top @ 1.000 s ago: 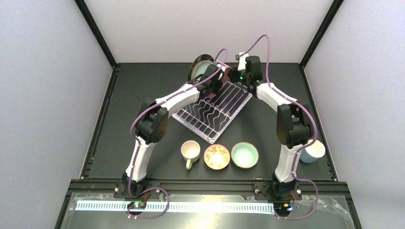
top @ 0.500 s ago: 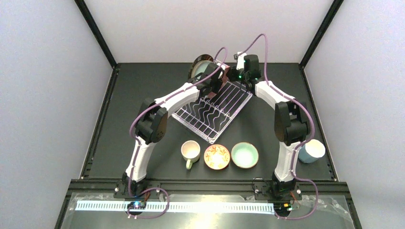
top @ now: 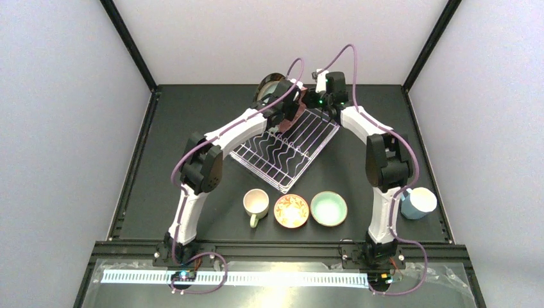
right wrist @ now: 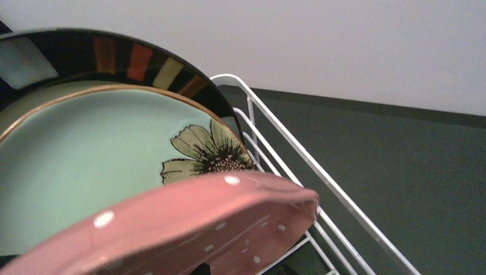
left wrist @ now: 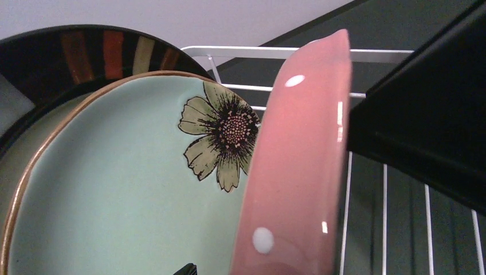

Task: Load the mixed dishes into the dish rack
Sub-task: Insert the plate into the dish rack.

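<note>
A: What has shifted?

B: Both arms have edged farther toward the back of the table (top: 192,128). The right arm's elbow has swung inward, so more of the blue mug (top: 420,203) shows beside it than a second ago.

A: And nearest the bases?

B: A row on the table: cream mug (top: 255,203), red-orange bowl (top: 291,211) and mint bowl (top: 328,208), upright and just beside one another. The blue mug stands well apart at the right. All four are outside the dish rack (top: 256,172).

A: The rack itself?

B: It sits askew behind that row. Three plates stand on edge at its far corner.

A: In what order?

B: From the wrist views, the pink dotted scalloped plate (left wrist: 298,172) is in front. The teal flower plate (left wrist: 114,183) is behind it, and the cream plate with dark striped rim (left wrist: 86,48) is hindmost.

A: The grippers?

B: The left gripper (top: 292,101) has its jaws spread wide. The pink plate's rim lies close beside one finger (left wrist: 424,132), but whether they touch I cannot tell. The right gripper (top: 313,102) is over the same plate with its fingers hidden, so I cannot tell whether they grip it.
</note>
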You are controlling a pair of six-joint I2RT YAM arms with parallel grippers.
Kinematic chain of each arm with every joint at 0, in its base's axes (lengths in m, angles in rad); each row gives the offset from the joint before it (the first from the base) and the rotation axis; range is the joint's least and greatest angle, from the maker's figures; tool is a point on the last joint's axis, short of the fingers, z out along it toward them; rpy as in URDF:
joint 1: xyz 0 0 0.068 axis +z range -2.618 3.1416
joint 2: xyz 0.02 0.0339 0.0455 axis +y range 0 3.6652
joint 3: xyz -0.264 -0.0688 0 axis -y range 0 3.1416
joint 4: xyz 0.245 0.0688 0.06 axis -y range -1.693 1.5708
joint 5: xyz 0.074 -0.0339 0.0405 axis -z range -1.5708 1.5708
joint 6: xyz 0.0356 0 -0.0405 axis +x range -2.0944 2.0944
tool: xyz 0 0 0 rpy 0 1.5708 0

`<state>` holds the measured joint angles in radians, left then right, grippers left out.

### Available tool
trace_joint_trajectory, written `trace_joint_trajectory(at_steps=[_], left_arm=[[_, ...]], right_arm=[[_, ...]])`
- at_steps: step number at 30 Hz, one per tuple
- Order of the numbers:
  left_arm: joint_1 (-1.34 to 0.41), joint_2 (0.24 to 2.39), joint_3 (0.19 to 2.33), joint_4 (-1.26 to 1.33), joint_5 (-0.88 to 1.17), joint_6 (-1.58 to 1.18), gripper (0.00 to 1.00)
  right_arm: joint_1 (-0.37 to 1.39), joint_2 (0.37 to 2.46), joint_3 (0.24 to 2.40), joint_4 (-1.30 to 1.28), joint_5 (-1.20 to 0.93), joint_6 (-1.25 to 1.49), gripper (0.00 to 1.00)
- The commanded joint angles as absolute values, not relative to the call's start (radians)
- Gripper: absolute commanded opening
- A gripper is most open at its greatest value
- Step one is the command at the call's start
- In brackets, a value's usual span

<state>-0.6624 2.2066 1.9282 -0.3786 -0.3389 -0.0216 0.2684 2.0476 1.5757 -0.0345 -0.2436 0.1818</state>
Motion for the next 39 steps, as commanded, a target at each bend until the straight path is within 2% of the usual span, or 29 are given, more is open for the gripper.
trace_joint_trajectory(at_steps=[1,13,24,32,36,37,38,39], left_arm=[[-0.660,2.140,1.972,-0.396,-0.371,-0.027,0.95],[-0.660,2.082,1.957,-0.403,-0.413,-0.029,0.95],[-0.661,1.961,1.967,-0.455,-0.483,-0.055,0.95],[-0.692,1.774,1.882,-0.532,-0.456,-0.147,0.94],[-0.705,1.608,1.725,-0.489,-0.351,-0.195,0.94],[-0.707,1.567,1.691,-0.477,-0.326,-0.207,0.94],[-0.708,1.533,1.663,-0.473,-0.304,-0.221,0.94],[-0.709,1.504,1.641,-0.473,-0.290,-0.233,0.94]], right_arm=[[0.265,2.076,1.607,-0.048,-0.260,0.180,0.68],[0.265,2.095,1.653,-0.082,-0.273,0.184,0.68],[0.265,2.064,1.742,-0.221,-0.245,0.183,0.68],[0.269,1.917,1.695,-0.295,-0.214,0.222,0.68],[0.278,1.767,1.615,-0.345,-0.171,0.229,0.68],[0.278,1.721,1.589,-0.354,-0.170,0.232,0.70],[0.278,1.680,1.560,-0.366,-0.166,0.232,0.81],[0.278,1.640,1.534,-0.378,-0.156,0.232,0.88]])
